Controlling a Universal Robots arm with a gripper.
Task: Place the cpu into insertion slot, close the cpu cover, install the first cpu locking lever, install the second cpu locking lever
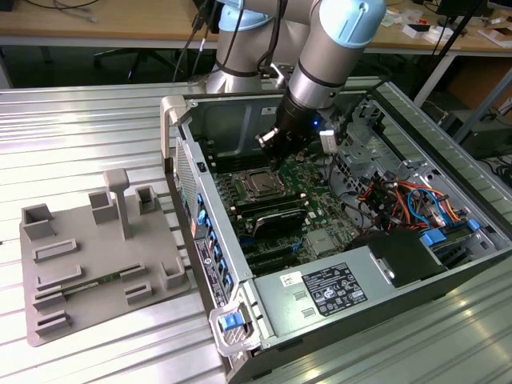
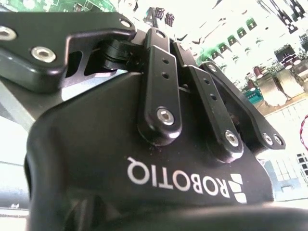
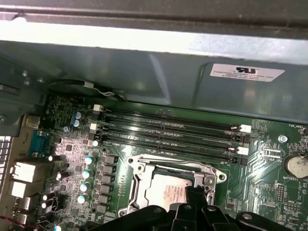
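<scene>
The gripper (image 1: 274, 154) hangs inside the open computer case (image 1: 448, 264), just above the far edge of the insertion slot (image 1: 262, 186); its fingers are closed. In the first wrist view the black gripper (image 3: 195, 204) overlaps the near edge of the insertion slot (image 3: 168, 185), whether touching it cannot be told. The cpu (image 3: 166, 192) lies in the slot, its silvery top showing through the cut-out of the cpu cover (image 3: 139, 166), which lies flat around it. The memory slots (image 3: 173, 134) run in parallel rows just beyond the slot, between it and the case wall (image 3: 159, 82). A row of capacitors (image 3: 86, 178) stands beside the slot on the green motherboard (image 3: 269, 178), and a coin cell battery (image 3: 297, 166) sits on the opposite side. In the exterior view a bundle of coloured cables (image 1: 408, 200) lies beyond the slot toward that view's right. A grey fixture tray (image 1: 96, 264) rests on the metal table (image 1: 80, 136), right beside the case.
</scene>
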